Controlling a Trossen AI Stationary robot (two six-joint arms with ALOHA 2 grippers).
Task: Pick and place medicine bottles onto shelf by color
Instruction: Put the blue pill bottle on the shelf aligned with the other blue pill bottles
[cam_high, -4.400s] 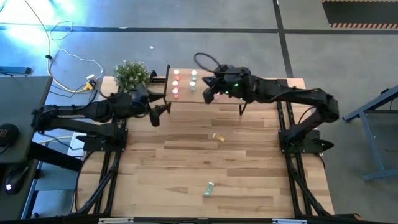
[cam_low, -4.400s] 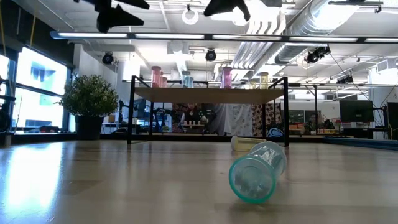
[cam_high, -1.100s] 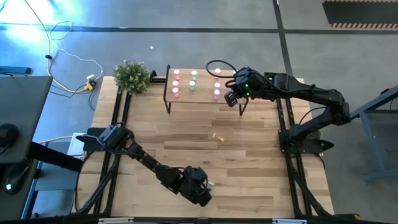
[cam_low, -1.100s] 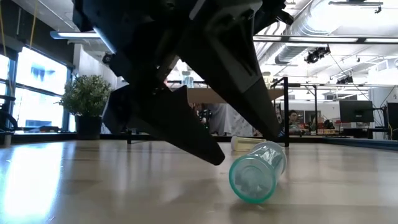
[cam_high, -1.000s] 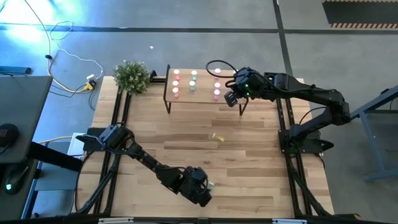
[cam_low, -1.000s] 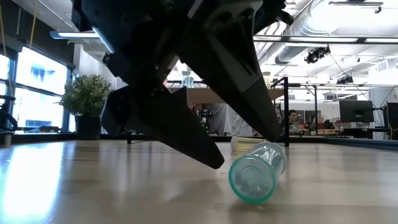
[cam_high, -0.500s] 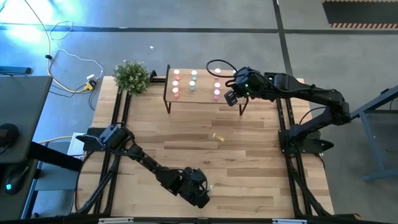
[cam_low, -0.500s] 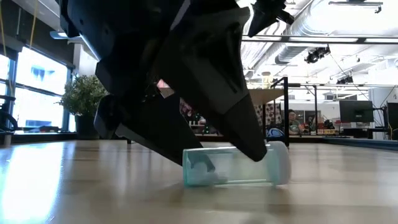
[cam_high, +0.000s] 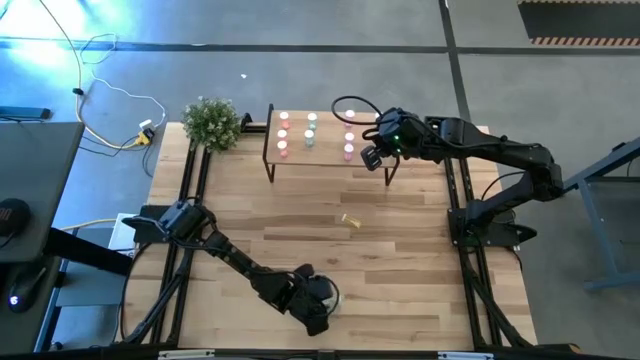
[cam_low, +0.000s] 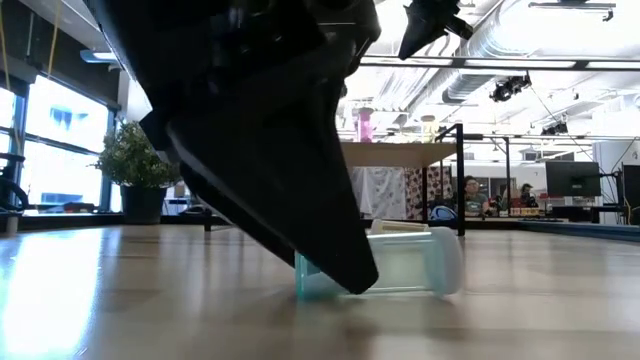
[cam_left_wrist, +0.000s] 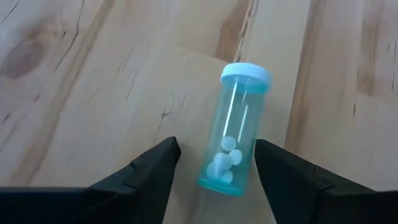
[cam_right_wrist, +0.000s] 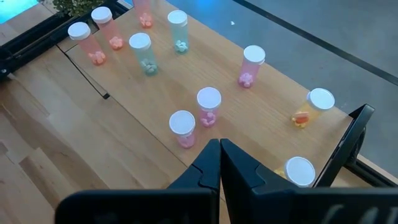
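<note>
Roughly lower centre of the high view, left gripper (cam_high: 318, 312) is down at the surface (cam_high: 400, 270), jaws open either side of a green bottle (cam_left_wrist: 236, 133) lying on its side; whether the fingers (cam_left_wrist: 151, 167) touch it, cannot tell. Mid-frame, a yellow bottle (cam_high: 351, 221) lies alone on the planks. Upper centre, the shelf (cam_high: 325, 156) carries upright red, green and pink bottles (cam_right_wrist: 208, 105). Upper right, right gripper (cam_high: 371, 159) hangs over the shelf's right end, jaws fully closed, holding nothing.
</note>
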